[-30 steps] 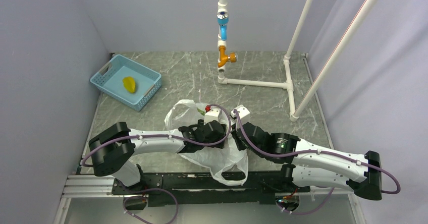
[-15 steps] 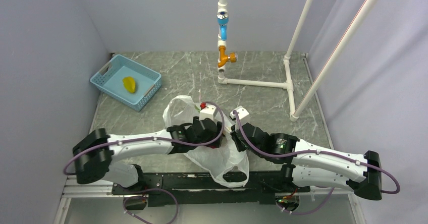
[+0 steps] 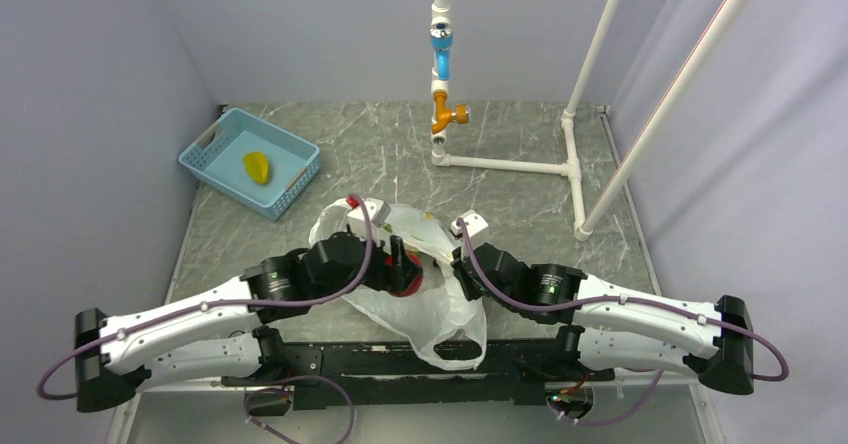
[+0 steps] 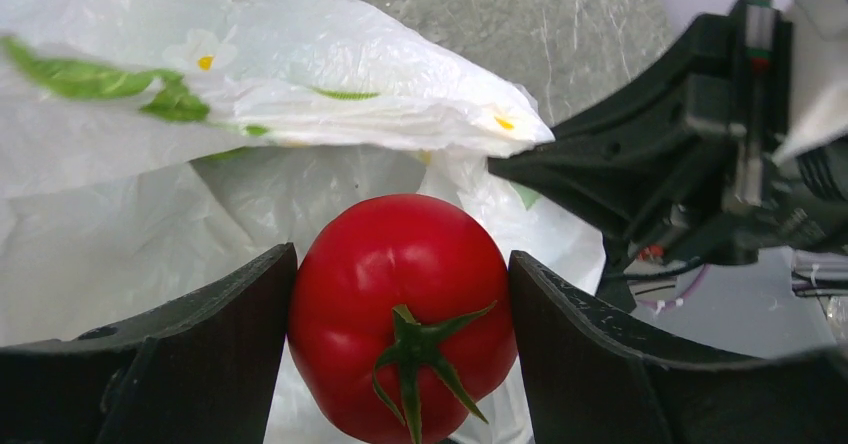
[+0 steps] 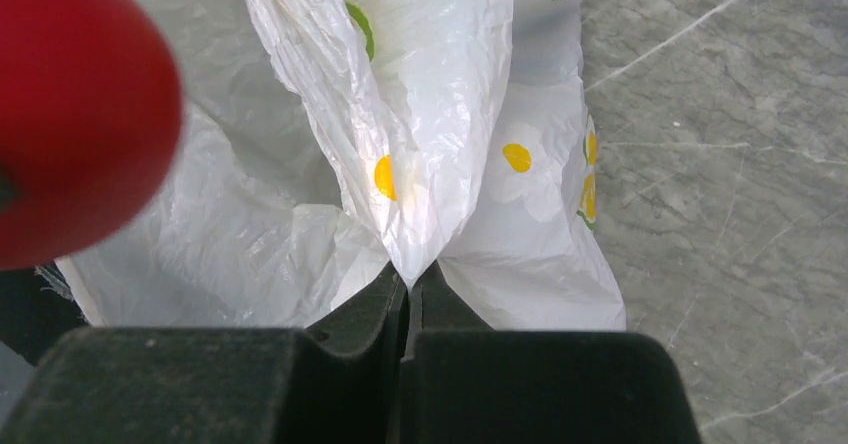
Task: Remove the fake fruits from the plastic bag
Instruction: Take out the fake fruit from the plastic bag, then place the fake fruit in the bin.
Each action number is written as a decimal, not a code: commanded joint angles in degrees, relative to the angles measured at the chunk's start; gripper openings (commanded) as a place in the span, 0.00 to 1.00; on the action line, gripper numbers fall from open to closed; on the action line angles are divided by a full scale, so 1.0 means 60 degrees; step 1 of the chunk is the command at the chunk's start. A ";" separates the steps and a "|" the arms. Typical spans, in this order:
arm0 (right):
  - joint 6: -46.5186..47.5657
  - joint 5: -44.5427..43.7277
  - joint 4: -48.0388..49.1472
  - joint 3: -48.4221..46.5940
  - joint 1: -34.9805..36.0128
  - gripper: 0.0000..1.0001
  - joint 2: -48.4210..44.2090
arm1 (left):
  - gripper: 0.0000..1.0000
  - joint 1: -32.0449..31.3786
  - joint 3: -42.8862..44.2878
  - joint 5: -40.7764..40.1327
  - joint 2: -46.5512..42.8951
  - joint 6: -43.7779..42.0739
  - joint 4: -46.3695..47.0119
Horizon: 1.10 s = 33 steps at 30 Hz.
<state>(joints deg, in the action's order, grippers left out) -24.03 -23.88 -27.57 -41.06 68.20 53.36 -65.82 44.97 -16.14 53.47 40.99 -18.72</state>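
Pinching one red fruit (image 4: 402,314): left pincer (image 4: 400,257); one bag (image 5: 440,114): right pincer (image 5: 408,280).

I was running a robotics lab test cell, not a home or a shop. Plain pale panels (image 3: 100,84) boxed in the bench (image 3: 500,134) on three sides, and its top was a grey marbled sheet. A white pipe frame (image 3: 510,166) carrying a blue valve (image 3: 441,39) and an orange fitting (image 3: 447,116) stood at the back. The left arm (image 3: 180,314) and right arm (image 3: 640,314), trailing purple cables (image 3: 468,267), were bolted to a black rail (image 3: 330,362) at the near edge.
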 commanded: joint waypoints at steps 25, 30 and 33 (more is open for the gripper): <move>0.0334 -0.0193 0.0310 -0.0318 0.0052 0.00 -0.0140 | 0.21 1.1328 0.3844 0.2655 0.0421 -0.2947 -0.1216; 0.0390 0.0057 0.0265 -0.0541 0.0044 0.00 -0.0017 | 0.19 1.3051 0.3683 0.3145 0.2041 -0.3344 -0.0307; 0.0455 0.0098 0.0282 -0.0608 0.0036 0.00 0.0037 | 0.17 1.3682 0.4088 0.4726 0.3361 -0.3570 -0.0485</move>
<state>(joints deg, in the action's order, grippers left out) -22.41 -23.49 -26.87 -41.65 68.20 53.36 12.01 67.16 0.14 66.15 21.61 -26.09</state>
